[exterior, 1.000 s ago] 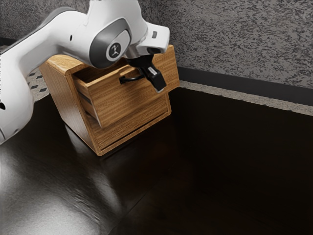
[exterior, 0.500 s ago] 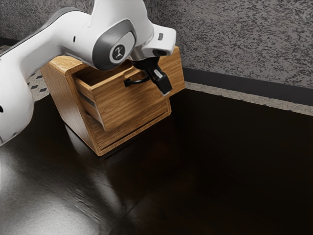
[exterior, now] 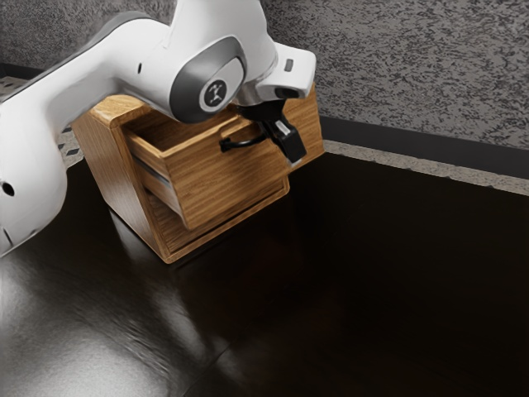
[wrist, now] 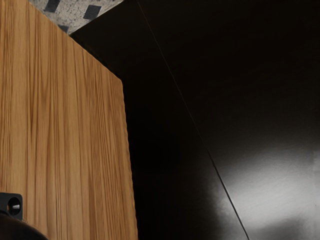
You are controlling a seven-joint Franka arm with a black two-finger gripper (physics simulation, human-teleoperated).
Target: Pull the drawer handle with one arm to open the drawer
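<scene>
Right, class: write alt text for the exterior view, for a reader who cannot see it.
A white robot arm reaches from the exterior view's left, its black tool at the dark handle of a wooden drawer standing partly pulled out of a small cabinet. The cabinet sits on a glossy dark table before a grey textured wall.

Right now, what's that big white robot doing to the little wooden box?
The white robot arm is opening the top drawer of a small wooden cabinet on a dark table. Its black pincer is closed on the drawer's black handle. The top drawer sticks partway out of the cabinet, while the lower drawer is shut.
</scene>
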